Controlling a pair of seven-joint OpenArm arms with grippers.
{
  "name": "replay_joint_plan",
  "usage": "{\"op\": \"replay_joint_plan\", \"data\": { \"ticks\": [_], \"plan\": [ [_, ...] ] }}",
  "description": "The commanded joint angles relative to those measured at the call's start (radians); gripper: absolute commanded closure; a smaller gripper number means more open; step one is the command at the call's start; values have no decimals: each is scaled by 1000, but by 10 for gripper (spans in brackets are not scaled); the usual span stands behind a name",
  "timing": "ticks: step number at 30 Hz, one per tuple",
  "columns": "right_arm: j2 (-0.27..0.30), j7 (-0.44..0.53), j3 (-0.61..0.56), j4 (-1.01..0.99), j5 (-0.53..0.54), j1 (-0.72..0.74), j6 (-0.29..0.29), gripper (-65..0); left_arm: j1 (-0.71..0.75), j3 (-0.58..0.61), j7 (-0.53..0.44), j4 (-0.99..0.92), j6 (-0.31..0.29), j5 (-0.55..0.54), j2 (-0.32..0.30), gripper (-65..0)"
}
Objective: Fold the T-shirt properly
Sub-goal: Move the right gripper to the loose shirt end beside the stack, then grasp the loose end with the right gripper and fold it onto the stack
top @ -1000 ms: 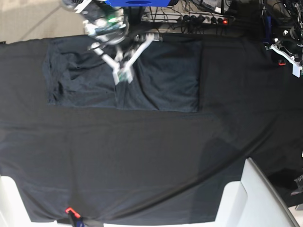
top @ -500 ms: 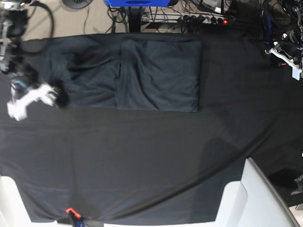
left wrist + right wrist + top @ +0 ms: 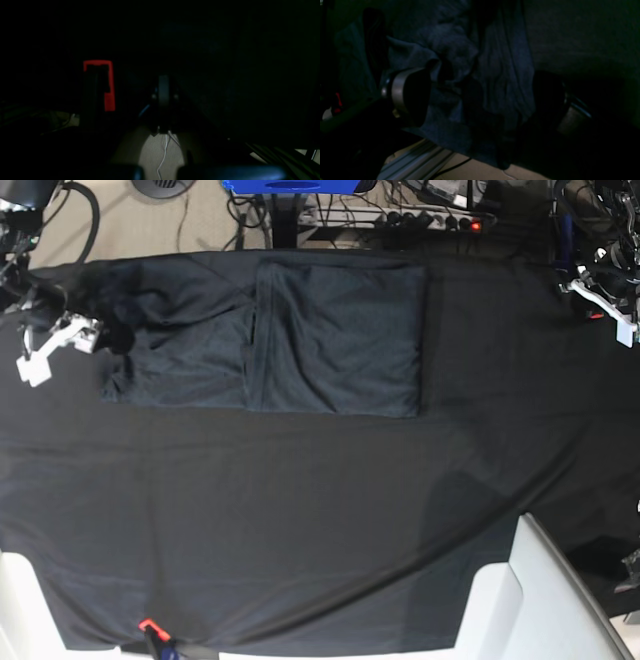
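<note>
The dark slate-grey T-shirt (image 3: pixel 330 340) lies folded into a wide rectangle at the back middle of the black tablecloth (image 3: pixel 300 510), with its left part rumpled. My right gripper (image 3: pixel 58 350) is at the shirt's left edge with its white fingers apart. In the right wrist view the gripper (image 3: pixel 487 105) is open and bunched shirt fabric (image 3: pixel 495 75) lies between its fingers. My left gripper (image 3: pixel 605 300) hangs at the back right corner, away from the shirt. The left wrist view is almost black and does not show how its jaws stand.
A white box-like object (image 3: pixel 545 600) stands at the front right and another white corner (image 3: pixel 20 610) at the front left. A small red clip (image 3: pixel 147 625) sits at the front edge. Cables and a power strip (image 3: pixel 430 220) lie behind the table.
My right arm has swung from the shirt's middle out to its left edge, then moved a little back. The shirt's left part has not changed shape. The left arm has not moved.
</note>
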Motion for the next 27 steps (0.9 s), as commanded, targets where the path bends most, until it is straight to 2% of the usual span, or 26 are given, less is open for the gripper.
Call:
{"op": "replay_joint_plan", "data": {
  "ticks": [1, 3, 7, 13, 20, 24, 27],
  "plan": [
    [31, 18, 2, -3, 10, 10, 3, -597, 3, -7, -13, 14, -5, -11, -20, 0],
    [36, 17, 1, -36, 10, 10, 13, -597, 4, -7, -13, 12, -5, -11, -20, 0],
    [31, -6, -19, -52, 7, 8, 112, -593, 3, -7, -13, 9, -5, -11, -20, 0],
    [27, -11, -150, -51, 10, 8, 112, -591, 3, -7, -13, 12, -5, -11, -20, 0],
    [-7, -11, -252, -49, 9, 8, 110, -585, 3, -7, -13, 10, -5, -11, -20, 0],
    [-7, -8, -294, -51, 9, 8, 109, -474, 3, -7, -13, 9, -5, -11, -20, 0],
    [-7, -6, -292, -52, 9, 14, 109, -357, 3, -7, -13, 9, -5, -11, -20, 0]
  ]
}}
